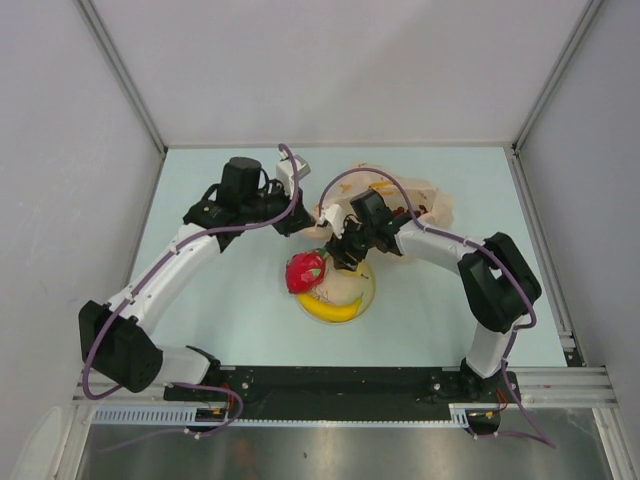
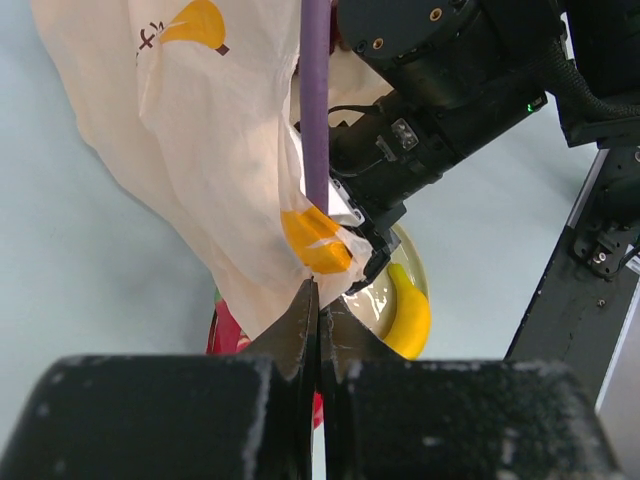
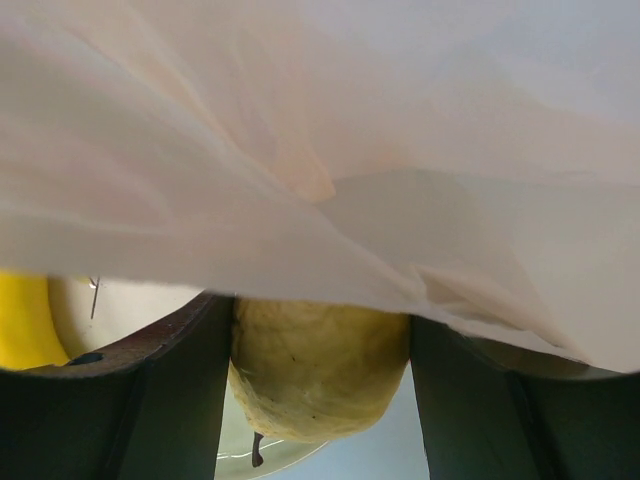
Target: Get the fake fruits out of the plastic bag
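Our left end effector [image 2: 316,300] has its dark fingers pressed flat together, pinching an edge of the plastic bag [image 2: 200,150], a thin, crinkly, pale peach film printed with orange marks. Our right end effector [image 3: 320,340] grips the pear [image 3: 320,385], round, dull yellow and faintly pitted, between its two fingers, with the bag draped over them. Just below sits the round, glossy cream plate [image 1: 368,296] on the pale desk [image 1: 430,330]. In the plate lies the smooth, curved yellow banana [image 1: 330,311], and the shiny red fruit [image 1: 305,270] with a green top rests at its left rim. The rest of the bag is bunched beyond the plate.
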Tool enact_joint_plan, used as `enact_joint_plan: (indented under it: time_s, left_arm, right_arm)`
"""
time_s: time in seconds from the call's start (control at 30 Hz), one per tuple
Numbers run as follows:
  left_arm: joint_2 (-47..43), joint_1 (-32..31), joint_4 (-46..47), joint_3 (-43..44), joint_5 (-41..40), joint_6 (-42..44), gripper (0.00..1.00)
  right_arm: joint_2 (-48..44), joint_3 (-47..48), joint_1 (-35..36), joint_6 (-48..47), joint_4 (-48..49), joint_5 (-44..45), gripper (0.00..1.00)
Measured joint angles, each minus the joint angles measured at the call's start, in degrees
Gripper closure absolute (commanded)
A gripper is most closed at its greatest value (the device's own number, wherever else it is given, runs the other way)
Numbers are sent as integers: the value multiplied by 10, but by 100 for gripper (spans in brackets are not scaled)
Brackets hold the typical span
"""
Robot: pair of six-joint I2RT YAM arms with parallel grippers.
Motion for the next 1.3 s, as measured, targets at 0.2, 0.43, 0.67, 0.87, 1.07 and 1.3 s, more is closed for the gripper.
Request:
enact_joint_plan:
  time_s: [0.2,0.43,0.67,0.87,1.07,1.3]
  left_arm:
    - [-4,1,1,-7,3,-1,100]
    - [-4,2,-5,-9,14,-7,100]
    - [-2,3,14,-8,20,-14,100]
    - [13,7,25,-8,25,-23,100]
    - [16,9,30,-10,32,-36,100]
    - [16,9,41,-32,46,-48,100]
  right_arm:
    - [1,4,3,-42,-12,0,35]
    - [-13,6,6,-53,-51,3,9]
    - [-138,76,18,-27,-180,-34,13]
    - [-234,121,-8,9,-188,-32,54]
    - [-189,13,-96,7,-145,80,57]
    - [-245,-155,-123,-44,-246,150,63]
